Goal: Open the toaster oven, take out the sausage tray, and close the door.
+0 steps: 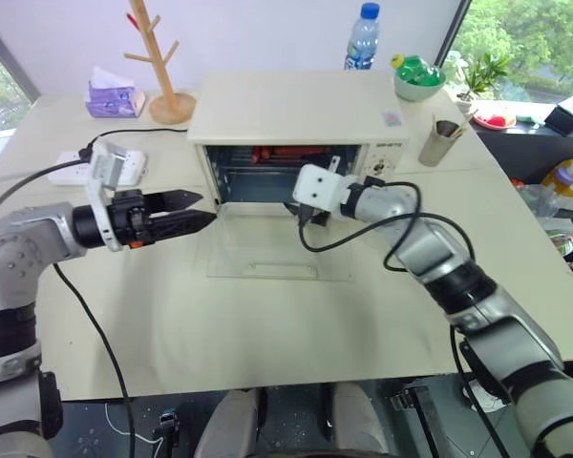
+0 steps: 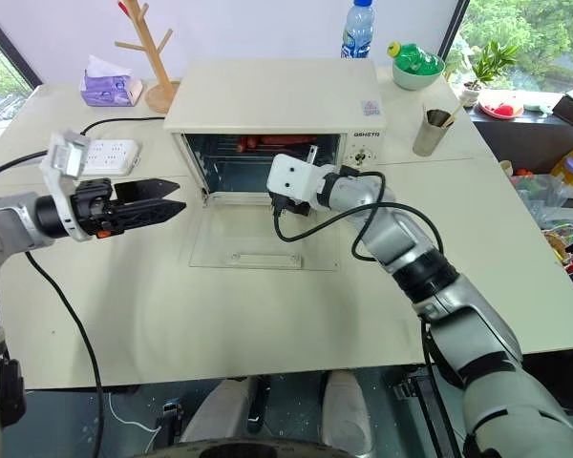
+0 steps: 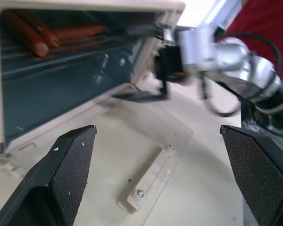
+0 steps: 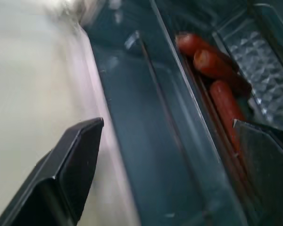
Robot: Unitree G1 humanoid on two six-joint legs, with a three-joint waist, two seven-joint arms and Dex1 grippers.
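Toaster oven (image 1: 296, 110) door (image 1: 277, 250) lies flat open on table. Sausage tray (image 4: 226, 101) inside, apparently on upper rack. Right gripper (image 4: 170, 155) spread wide at cavity mouth; left gripper (image 1: 205, 210) wide, clear of door's left edge.

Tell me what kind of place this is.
Likely an office or lab corner set up as a mock kitchen: a toaster oven on a plain table with a wired power strip, a tissue pack and a water bottle, beside large windows.
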